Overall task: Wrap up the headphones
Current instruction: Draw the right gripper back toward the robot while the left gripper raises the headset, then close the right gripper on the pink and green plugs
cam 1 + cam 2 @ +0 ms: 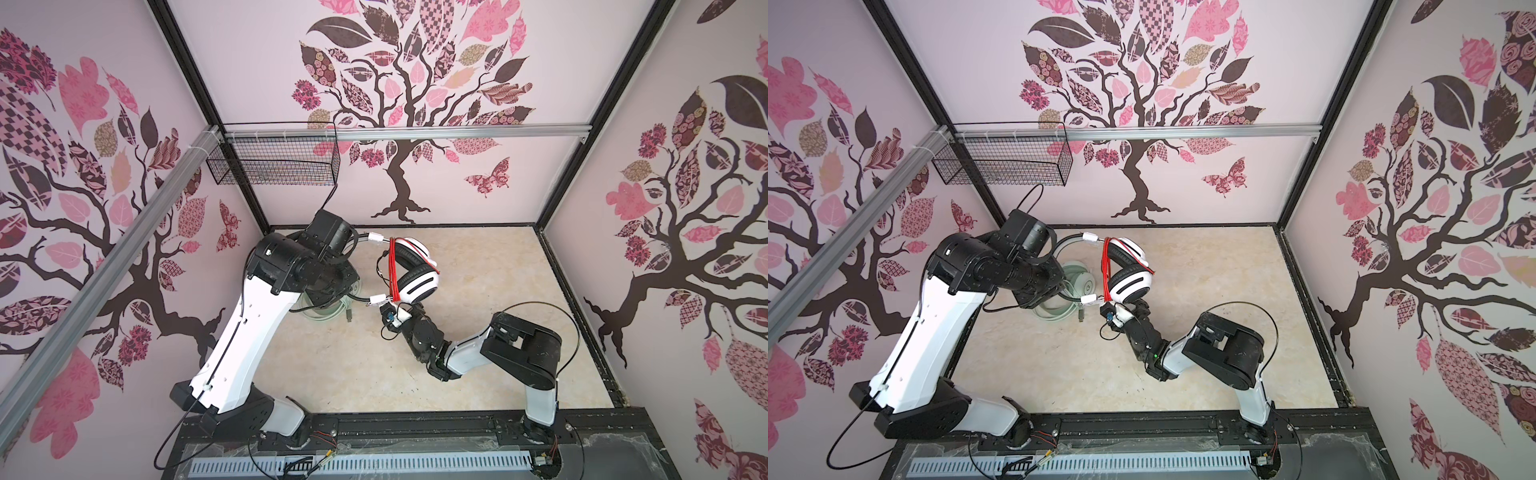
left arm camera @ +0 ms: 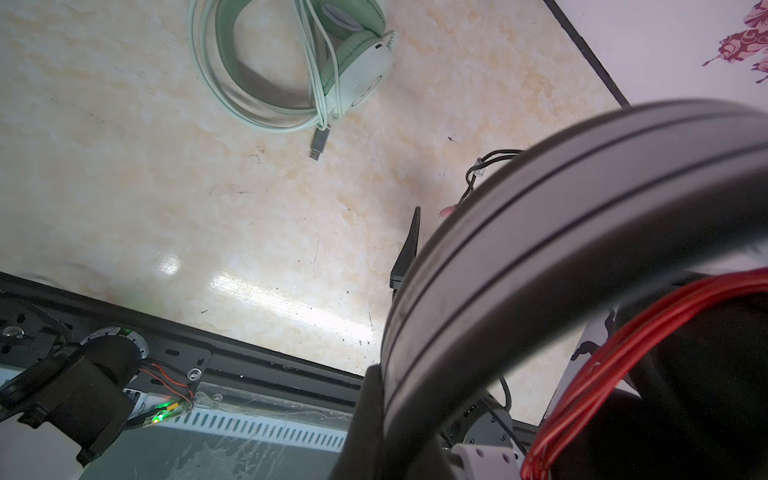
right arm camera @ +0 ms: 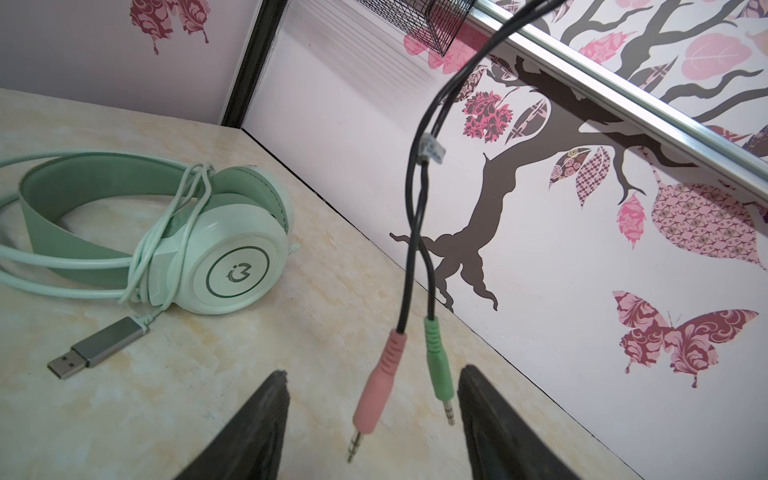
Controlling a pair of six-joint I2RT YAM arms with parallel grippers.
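Held aloft at centre in the clamped left gripper [image 1: 1059,276], the white and black headset [image 1: 417,286] carries its wound orange-red cable [image 1: 394,270], plug tail [image 3: 415,199] hanging loose between the jaws of the open right gripper [image 3: 372,371]; the mint-green headset [image 3: 232,270] lies at left, seemingly wrapped.

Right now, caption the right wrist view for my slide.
Open right gripper flanks dangling pink plug and green plug; mint-green headset, cable wrapped, lies on the table.

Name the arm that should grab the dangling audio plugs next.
Right. The right tool stands open around the pink and green plugs hanging off the white and black headset; the left tool is shut on that headset's headband, holding it off the table.
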